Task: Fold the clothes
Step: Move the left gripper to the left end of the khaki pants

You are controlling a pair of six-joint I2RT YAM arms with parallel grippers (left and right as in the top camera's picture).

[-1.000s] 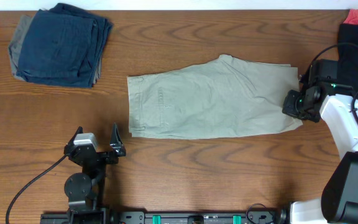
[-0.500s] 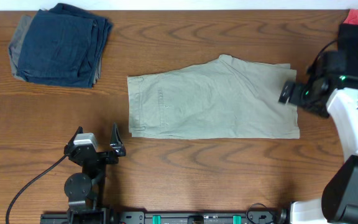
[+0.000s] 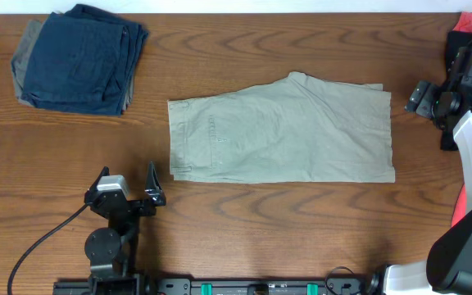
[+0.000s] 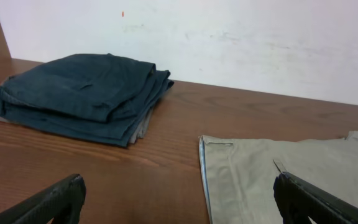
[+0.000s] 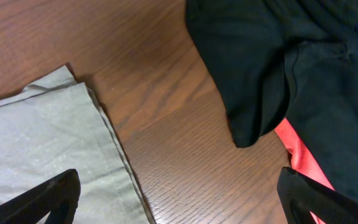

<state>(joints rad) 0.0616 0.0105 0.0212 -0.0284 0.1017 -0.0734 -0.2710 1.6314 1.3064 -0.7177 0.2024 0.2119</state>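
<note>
Shorts [image 3: 281, 127] seemingly doubled over, lower layer hidden beneath.

The overhead camera hangs high above and looks straight down, so it takes in the whole bench [image 3: 260, 221] at once. The left wrist camera sits low, close over the wood, and faces almost level across the bench toward the white wall [image 4: 229, 43]. With the overhead view it shares the navy pile [image 4: 79, 93] and the waistband end of the shorts [image 4: 278, 174]. The right wrist camera looks steeply down from near. With the overhead view it shares the hem corner of the shorts and the black cloth [image 5: 303, 62].
</note>
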